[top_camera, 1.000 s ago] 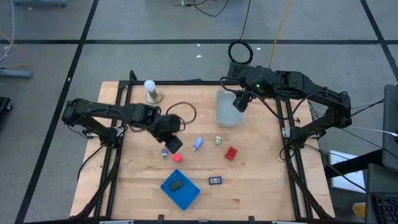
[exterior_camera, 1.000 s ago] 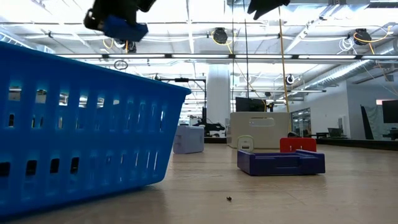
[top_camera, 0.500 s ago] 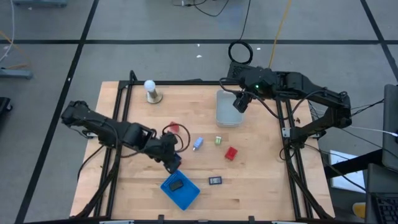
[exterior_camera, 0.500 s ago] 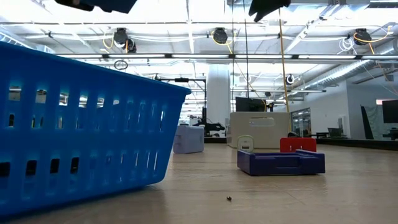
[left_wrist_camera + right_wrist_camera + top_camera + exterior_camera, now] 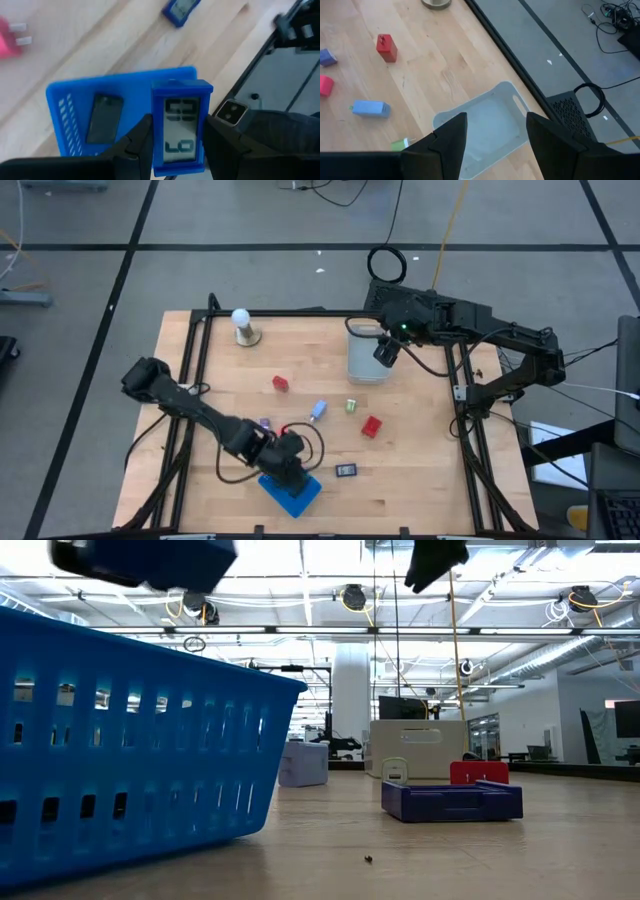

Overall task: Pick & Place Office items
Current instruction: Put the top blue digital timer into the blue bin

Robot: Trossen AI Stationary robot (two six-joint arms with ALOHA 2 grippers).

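Grey floor [image 5: 80, 290] crossed by dark lines surrounds the wooden bench [image 5: 420, 480]. Beyond it, a wide hall: white column [image 5: 350, 690], strip-lit ceiling [image 5: 300, 580], cables [image 5: 345, 192] trailing.

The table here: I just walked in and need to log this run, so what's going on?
The left gripper is shut on a small blue device with a screen, holding it over the blue tray, which already has a flat black piece in it. The right gripper hangs empty above the clear bin at the far side. Other small items lie loose on the wood, including a red block, a pale blue tube and another blue device.
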